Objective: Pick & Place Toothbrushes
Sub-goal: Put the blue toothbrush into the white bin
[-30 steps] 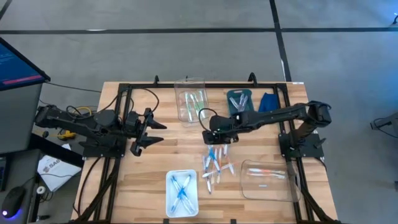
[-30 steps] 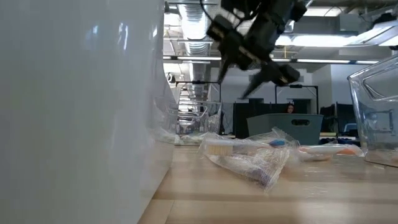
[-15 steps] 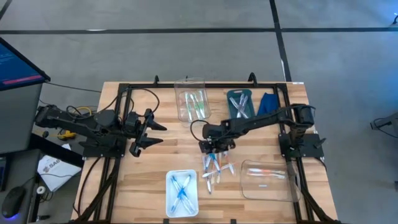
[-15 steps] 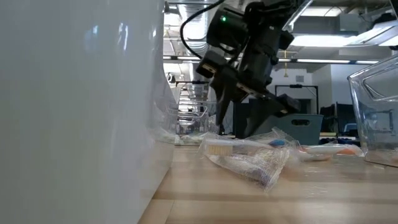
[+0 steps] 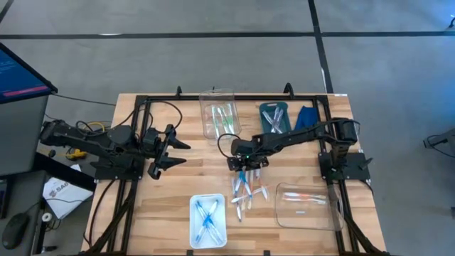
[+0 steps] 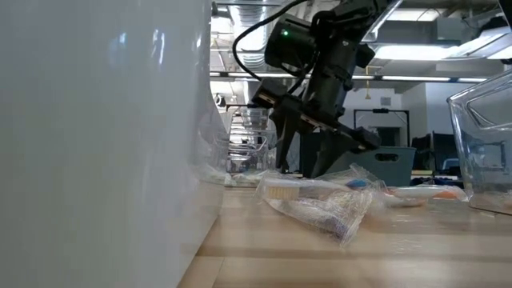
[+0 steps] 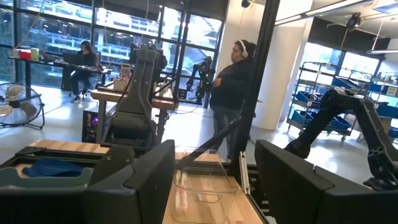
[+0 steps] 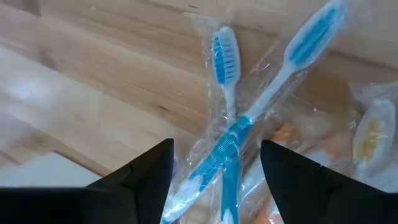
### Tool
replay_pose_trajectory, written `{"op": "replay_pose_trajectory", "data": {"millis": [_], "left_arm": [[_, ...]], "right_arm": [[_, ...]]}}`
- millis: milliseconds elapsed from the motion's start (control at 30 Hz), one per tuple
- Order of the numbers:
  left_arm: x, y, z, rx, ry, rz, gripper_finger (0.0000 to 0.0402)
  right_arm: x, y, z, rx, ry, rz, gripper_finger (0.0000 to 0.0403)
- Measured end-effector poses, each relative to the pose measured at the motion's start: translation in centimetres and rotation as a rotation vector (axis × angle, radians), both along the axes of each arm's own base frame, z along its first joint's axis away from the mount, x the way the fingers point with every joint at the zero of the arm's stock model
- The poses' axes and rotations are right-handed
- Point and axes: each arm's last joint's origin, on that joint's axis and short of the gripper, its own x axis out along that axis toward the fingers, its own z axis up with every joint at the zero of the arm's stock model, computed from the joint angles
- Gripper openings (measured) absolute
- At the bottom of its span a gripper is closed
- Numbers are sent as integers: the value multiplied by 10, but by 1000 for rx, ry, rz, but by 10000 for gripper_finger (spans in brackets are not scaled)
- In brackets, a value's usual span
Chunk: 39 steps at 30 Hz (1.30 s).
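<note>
A pile of plastic-wrapped toothbrushes [image 5: 247,188] lies on the wooden table near its middle. My right gripper [image 5: 240,165] hangs open, slanting down over the pile's far end. In the right wrist view two wrapped blue toothbrushes [image 8: 239,127] lie crossed on the wood, between and beyond its two fingers [image 8: 149,171]. In the low view the fingers [image 6: 282,156] reach down behind the wrapped toothbrushes [image 6: 320,200]. My left gripper [image 5: 170,151] waits open above the table's left part, pointing about level.
A clear box [image 5: 218,114] with green toothbrushes and a teal tray [image 5: 274,117] stand at the far side, beside a blue cloth [image 5: 306,114]. A white tray [image 5: 207,217] with blue toothbrushes and a clear box [image 5: 306,203] with orange ones stand near the front edge.
My right gripper has come down toward the toothbrush pile and tipped a little steeper, its fingers kept apart. Most of the descent came early; it has hardly moved since. The toothbrushes lie as before.
</note>
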Motion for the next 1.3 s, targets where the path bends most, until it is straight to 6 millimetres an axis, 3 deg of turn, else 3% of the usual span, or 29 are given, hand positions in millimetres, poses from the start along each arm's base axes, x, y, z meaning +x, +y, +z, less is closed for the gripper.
{"op": "replay_pose_trajectory", "data": {"millis": [267,400,667,833,1167,1300], "left_arm": [[0,0,0,1,-5,-8,218],[0,0,0,1,-4,-9,218],[0,-1,0,0,-4,-13,218],[0,-1,1,0,-5,-14,218],[0,-1,0,0,-5,-14,218],[0,-1,0,0,-5,-14,218]], "right_arm": [[0,-3,0,-31,0,-17,234],[3,-3,-14,-29,24,-8,234],[5,1,-19,-10,26,24,227],[3,0,-17,-8,34,24,183],[3,0,-18,-26,32,73,26],[2,1,-18,-29,35,87,16]]}}
